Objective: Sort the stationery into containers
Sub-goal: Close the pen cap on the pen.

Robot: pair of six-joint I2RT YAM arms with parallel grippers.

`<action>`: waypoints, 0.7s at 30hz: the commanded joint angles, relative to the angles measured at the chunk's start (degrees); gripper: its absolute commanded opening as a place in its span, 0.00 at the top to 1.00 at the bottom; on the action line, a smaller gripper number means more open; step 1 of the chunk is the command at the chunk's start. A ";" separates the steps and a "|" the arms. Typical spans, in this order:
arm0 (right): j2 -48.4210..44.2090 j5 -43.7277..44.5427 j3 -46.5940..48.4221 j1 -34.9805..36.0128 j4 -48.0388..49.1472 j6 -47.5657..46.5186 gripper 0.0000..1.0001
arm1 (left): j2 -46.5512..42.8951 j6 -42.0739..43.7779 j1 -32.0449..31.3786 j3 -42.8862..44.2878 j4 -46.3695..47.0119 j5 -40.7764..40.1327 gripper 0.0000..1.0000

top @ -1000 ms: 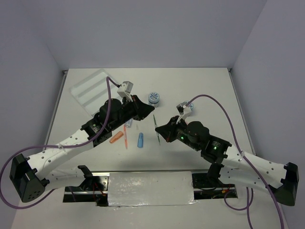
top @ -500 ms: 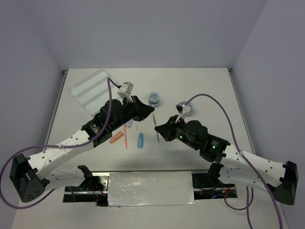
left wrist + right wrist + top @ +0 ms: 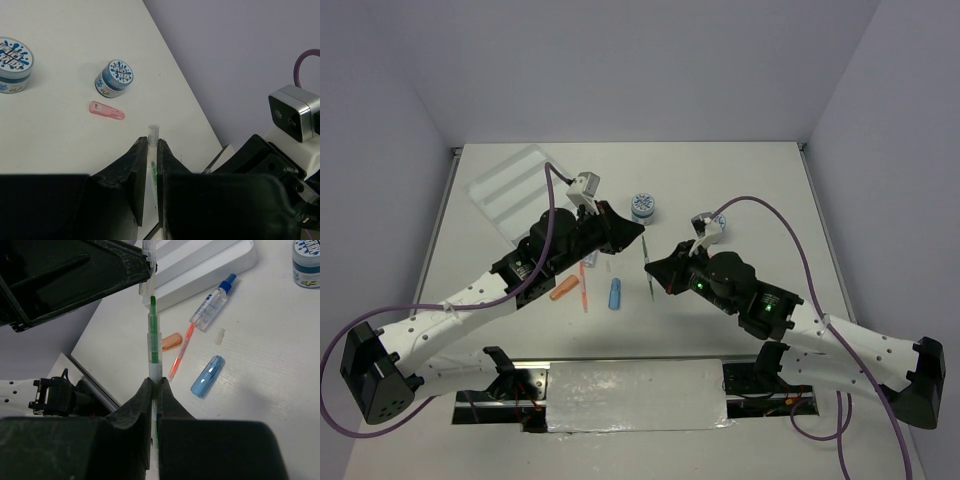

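My right gripper (image 3: 155,381) is shut on the thin grey-green pen (image 3: 154,340) and holds it above the table. My left gripper (image 3: 152,142) is shut on a clear pen cap (image 3: 153,131) at the pen's tip. In the top view the left gripper (image 3: 638,233) and the right gripper (image 3: 653,265) meet tip to tip over the table's middle, with the pen (image 3: 645,250) between them. The white tray (image 3: 510,187) lies at the far left. Below the pen lie an orange cap (image 3: 171,341), an orange pen (image 3: 181,352), a blue cap (image 3: 207,376) and a blue-capped clear bottle (image 3: 212,302).
Two blue-white pots (image 3: 14,58) (image 3: 114,77) and a pink cap (image 3: 106,110) lie between the table's middle and its right side. A small clear piece (image 3: 219,336) lies near the bottle. One pot (image 3: 642,207) stands just beyond the grippers. The table's near edge is under the arms.
Almost nothing has changed. Both grippers keep their hold, and the right arm has shifted very slightly.
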 commanded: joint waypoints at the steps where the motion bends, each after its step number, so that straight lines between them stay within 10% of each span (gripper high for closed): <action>1: 0.70 1.20 3.00 0.27 2.65 1.27 1.00 | -0.60 0.28 -0.36 -0.46 2.95 0.70 0.78; 21: 2.28 -3.37 2.83 0.36 4.59 3.03 1.00 | -1.91 0.54 -0.36 -0.55 2.17 -2.81 0.78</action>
